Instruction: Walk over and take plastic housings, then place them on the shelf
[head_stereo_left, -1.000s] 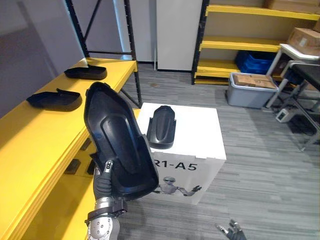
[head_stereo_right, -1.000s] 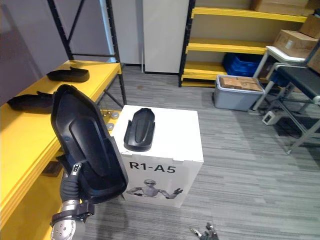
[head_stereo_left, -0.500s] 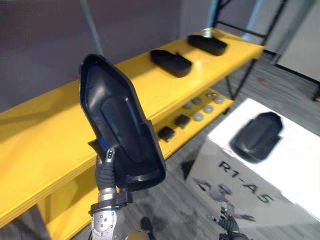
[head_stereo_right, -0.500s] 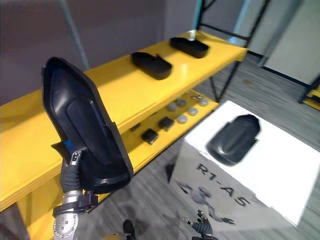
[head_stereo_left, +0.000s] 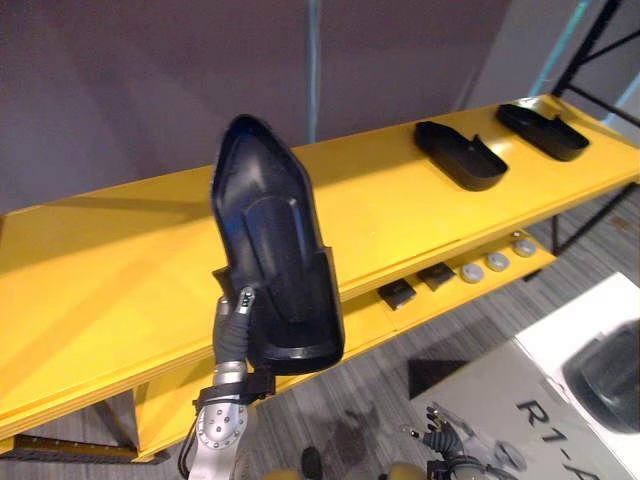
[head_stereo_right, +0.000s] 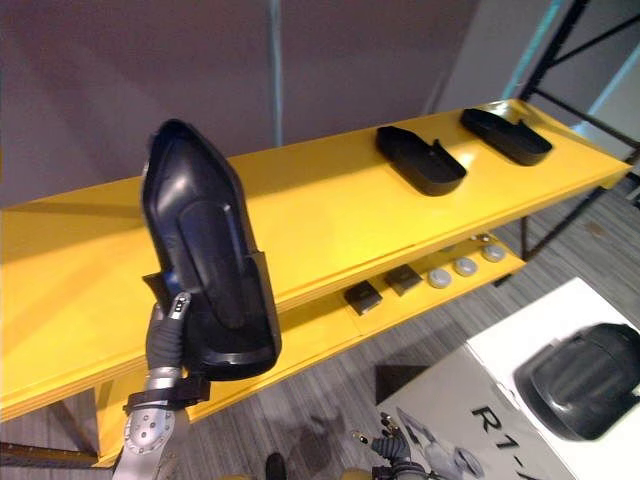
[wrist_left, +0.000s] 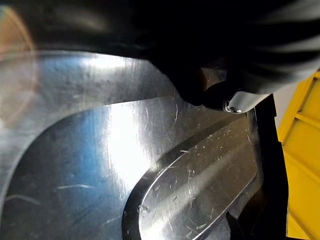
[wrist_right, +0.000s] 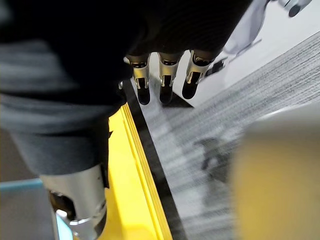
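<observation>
Gripping housing (head_stereo_left: 270, 240) upright before shelf (head_stereo_left: 110, 290), left robot hand (head_stereo_left: 234, 330).

The left hand (head_stereo_left: 232, 330) has a dark ribbed cover and a silver finger with a dark tip. Just below that hand is a round silver wrist (head_stereo_left: 220, 430). The right hand (wrist_right: 170, 30) has silver fingers (wrist_right: 166, 80) with dark tips.
</observation>
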